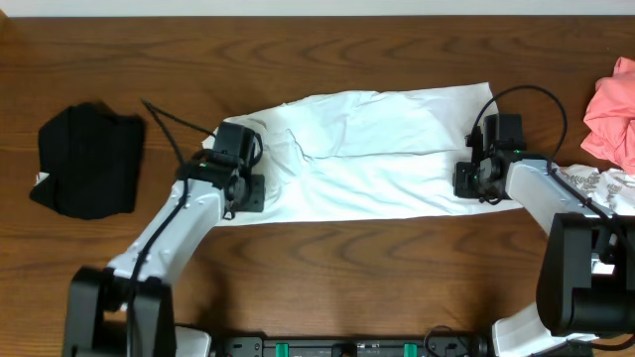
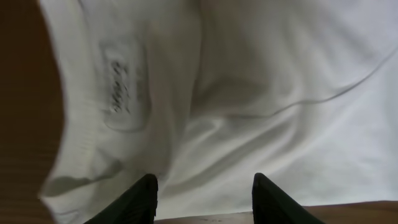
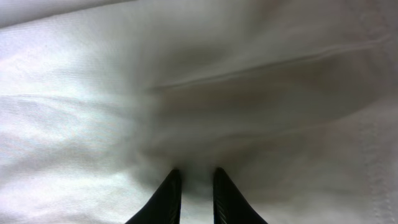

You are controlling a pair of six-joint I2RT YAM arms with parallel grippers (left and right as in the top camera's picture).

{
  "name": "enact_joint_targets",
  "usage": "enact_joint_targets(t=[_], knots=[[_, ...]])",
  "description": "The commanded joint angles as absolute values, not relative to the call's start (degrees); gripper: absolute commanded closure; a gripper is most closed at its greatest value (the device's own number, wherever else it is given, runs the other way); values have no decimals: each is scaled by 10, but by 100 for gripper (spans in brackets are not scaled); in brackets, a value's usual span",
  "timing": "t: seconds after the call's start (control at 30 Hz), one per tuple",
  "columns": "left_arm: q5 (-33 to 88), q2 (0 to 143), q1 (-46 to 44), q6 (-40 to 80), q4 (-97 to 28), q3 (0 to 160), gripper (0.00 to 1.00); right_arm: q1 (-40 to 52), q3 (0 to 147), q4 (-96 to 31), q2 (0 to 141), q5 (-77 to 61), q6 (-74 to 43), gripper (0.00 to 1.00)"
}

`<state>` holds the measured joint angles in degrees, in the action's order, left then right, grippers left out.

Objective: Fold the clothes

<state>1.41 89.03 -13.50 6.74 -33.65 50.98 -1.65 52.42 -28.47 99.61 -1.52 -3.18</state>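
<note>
White T-shirt lies folded lengthwise on the table. We find its neck label printed but too blurred to read. Left gripper stands half open over the collar end, gripping nothing. The right gripper, nearly closed, seemingly rests on the opposite end.

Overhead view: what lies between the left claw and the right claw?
Only the white T-shirt, laid out as a long band from left claw to right claw, seen in the overhead view.
</note>
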Motion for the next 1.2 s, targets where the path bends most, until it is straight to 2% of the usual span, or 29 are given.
enact_joint_targets(t=[0.0, 0.1, 0.27, 0.37, 0.67, 1.17], knots=[[54, 915, -132, 78, -333, 507, 50, -11, 517, -292, 1003, -13, -25, 83], [96, 929, -132, 75, -327, 507, 50, -11, 517, -292, 1003, -13, -25, 83], [100, 938, -132, 75, -327, 507, 50, -11, 517, -292, 1003, -13, -25, 83], [141, 938, -132, 26, -328, 507, 55, -11, 517, -292, 1003, -13, -25, 83], [-25, 941, -123, 61, -345, 507, 54, -11, 517, -293, 1003, -13, -25, 83], [-27, 942, -86, 89, -343, 507, 53, -12, 510, -296, 1018, -13, -25, 84]])
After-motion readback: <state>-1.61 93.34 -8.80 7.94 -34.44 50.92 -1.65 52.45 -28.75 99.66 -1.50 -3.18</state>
